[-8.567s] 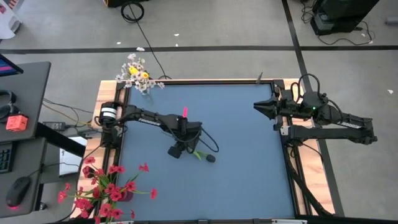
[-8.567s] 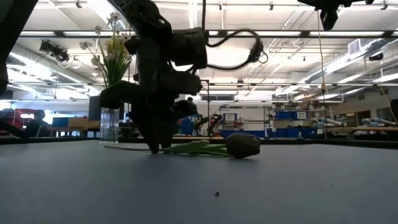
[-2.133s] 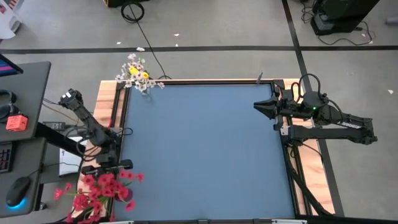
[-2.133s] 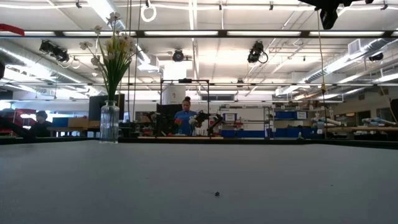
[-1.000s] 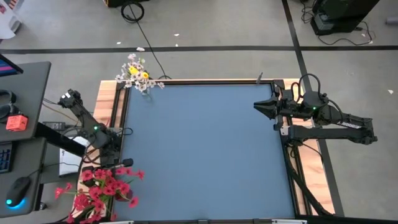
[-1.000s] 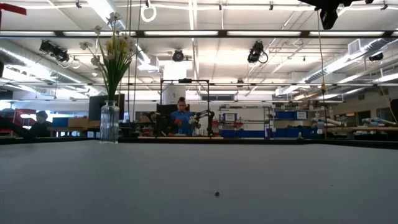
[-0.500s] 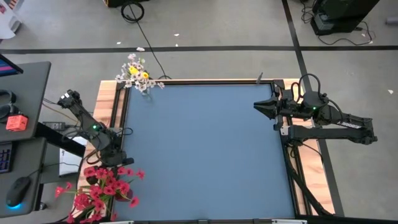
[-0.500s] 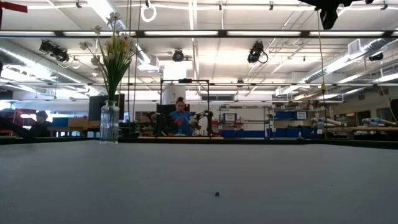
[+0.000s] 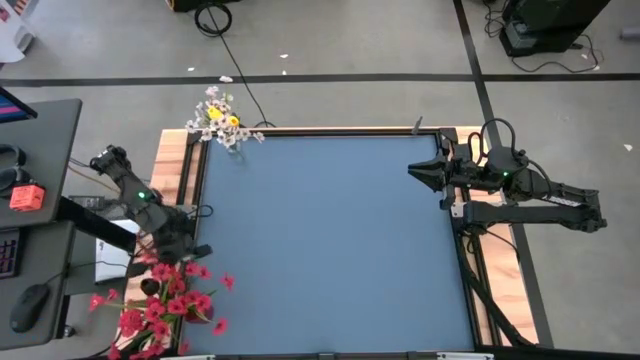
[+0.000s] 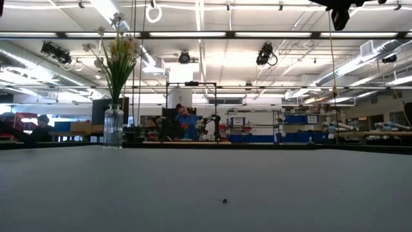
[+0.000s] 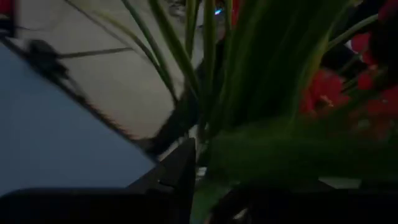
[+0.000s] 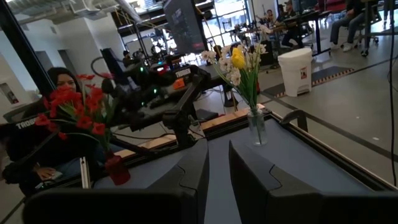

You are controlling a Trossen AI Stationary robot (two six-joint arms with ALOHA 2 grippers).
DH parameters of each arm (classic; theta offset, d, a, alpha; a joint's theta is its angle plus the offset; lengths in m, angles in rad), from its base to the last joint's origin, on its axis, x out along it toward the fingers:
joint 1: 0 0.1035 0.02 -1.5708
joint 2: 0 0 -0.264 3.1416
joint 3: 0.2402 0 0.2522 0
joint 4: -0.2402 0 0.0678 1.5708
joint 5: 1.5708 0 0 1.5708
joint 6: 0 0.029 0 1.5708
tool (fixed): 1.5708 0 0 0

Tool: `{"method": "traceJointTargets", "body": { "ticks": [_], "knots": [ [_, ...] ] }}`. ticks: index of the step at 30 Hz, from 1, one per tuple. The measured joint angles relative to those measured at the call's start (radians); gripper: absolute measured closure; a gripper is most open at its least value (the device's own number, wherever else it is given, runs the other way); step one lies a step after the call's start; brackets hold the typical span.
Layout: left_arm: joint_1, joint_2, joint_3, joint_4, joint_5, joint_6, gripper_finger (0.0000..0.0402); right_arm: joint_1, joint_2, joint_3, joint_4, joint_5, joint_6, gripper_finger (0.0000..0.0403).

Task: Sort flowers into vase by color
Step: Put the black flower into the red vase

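Observation:
The red blossom sprigs [image 9: 160, 305] stand bunched in a vase at the table's near left corner; the right wrist view shows them too [image 12: 74, 106] above a dark red vase [image 12: 115, 169]. White and yellow flowers [image 9: 222, 118] stand in a clear glass vase [image 10: 113, 127] at the far left corner. My left gripper [image 9: 180, 247] hovers just on the far side of the red bunch; its wrist view is filled with green stems and leaves [image 11: 273, 149] and red blossoms [image 11: 317, 93]. I can pick out a dark bud among the red blossoms. My right gripper [image 9: 412, 171] is parked partly open at the table's right edge.
The blue table mat [image 9: 330, 230] has a wooden frame, and a tiny speck [image 10: 224, 200] lies on it. A desk with a keyboard and mouse [image 9: 35, 300] stands left of the table. A person [image 12: 37, 143] sits beyond the left edge, and others are far off in the room.
My left gripper has moved from over the middle of the table to the red bunch. The red blossoms have swayed and spread a little. The right arm has kept still.

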Motion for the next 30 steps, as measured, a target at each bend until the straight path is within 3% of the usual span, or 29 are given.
{"method": "traceJointTargets", "body": {
  "ticks": [5, 14, 17, 20, 22, 30],
  "knots": [
    [0.024, -0.001, 0.112, -0.227, -0.134, 0.086, 0.0278, 0.0, 0.0, 0.0, 0.0, 0.0, 0.0, 0.033],
    [0.045, 0.001, 0.163, -0.247, -0.213, 0.062, 0.0278, 0.0, 0.0, 0.0, 0.0, 0.0, 0.0, 0.033],
    [0.045, 0.002, 0.163, -0.252, -0.183, 0.045, 0.0278, 0.0, 0.0, 0.0, 0.0, 0.0, 0.0, 0.033],
    [0.033, 0.002, 0.163, -0.251, -0.015, 0.053, 0.0278, 0.0, 0.0, 0.0, 0.0, 0.0, 0.0, 0.033],
    [0.019, 0.001, 0.163, -0.249, 0.041, 0.065, 0.0278, 0.0, 0.0, 0.0, 0.0, 0.0, 0.0, 0.033],
    [0.006, 0.037, 0.163, -0.239, -0.005, 0.153, 0.0288, 0.0, 0.0, 0.0, 0.0, 0.0, 0.0, 0.033]
  ]
}}
